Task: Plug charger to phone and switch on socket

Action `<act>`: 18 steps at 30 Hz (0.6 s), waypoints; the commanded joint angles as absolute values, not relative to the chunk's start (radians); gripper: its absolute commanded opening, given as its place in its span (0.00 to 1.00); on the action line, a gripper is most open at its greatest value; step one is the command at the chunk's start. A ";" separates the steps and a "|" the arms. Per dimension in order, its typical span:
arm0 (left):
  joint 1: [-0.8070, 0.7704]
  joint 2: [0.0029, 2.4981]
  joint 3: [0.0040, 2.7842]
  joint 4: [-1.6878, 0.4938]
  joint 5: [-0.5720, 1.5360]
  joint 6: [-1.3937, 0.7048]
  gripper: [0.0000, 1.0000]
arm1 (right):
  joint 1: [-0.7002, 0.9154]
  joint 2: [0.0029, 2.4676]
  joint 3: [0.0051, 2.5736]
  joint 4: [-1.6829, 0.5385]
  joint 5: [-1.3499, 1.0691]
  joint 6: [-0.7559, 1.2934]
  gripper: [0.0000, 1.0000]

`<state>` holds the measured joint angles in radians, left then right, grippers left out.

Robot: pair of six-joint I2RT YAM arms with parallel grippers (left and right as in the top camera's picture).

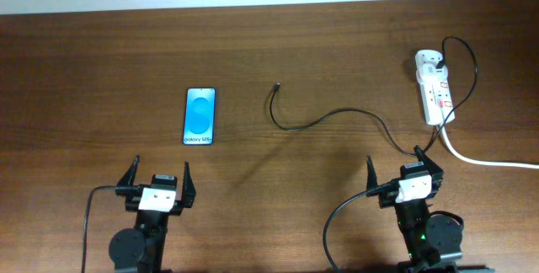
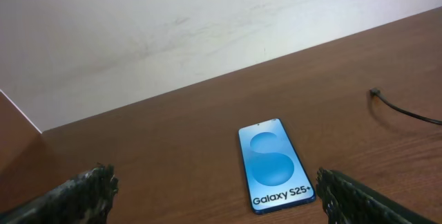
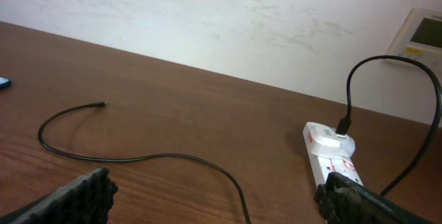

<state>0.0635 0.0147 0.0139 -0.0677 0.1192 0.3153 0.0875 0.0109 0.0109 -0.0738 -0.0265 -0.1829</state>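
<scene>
The phone (image 1: 200, 115) lies flat on the brown table, blue screen lit, "Galaxy S25+" text at its near end; it also shows in the left wrist view (image 2: 274, 165). The charger, a thin black cable (image 1: 337, 115), runs from the socket to a free plug (image 1: 275, 88) right of the phone; it also shows in the right wrist view (image 3: 138, 158). The socket (image 1: 435, 86), a white power strip, lies at the far right, seen too in the right wrist view (image 3: 331, 156). My left gripper (image 1: 160, 176) is open and empty, near the phone. My right gripper (image 1: 404, 168) is open and empty, above the cable.
A thick white cord (image 1: 484, 161) leaves the socket toward the right edge. A pale wall (image 2: 173, 30) runs behind the table's far edge. A white wall panel (image 3: 421, 34) hangs at the upper right.
</scene>
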 commanded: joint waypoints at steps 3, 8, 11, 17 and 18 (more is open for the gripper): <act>0.060 0.007 0.009 -0.069 0.100 0.324 0.99 | 0.083 0.004 0.006 -0.078 -0.036 -0.176 0.98; 0.060 0.007 0.009 -0.075 0.080 0.324 0.99 | 0.083 0.004 0.006 -0.078 -0.036 -0.176 0.98; 0.059 0.007 0.009 -0.073 0.088 0.323 0.99 | 0.083 0.004 0.006 -0.078 -0.036 -0.176 0.98; 0.059 0.043 0.010 -0.072 0.089 0.318 0.99 | 0.083 0.004 0.006 -0.078 -0.036 -0.176 0.98; 0.060 0.045 0.010 -0.069 0.088 0.297 0.99 | 0.083 0.004 0.006 -0.078 -0.036 -0.176 0.98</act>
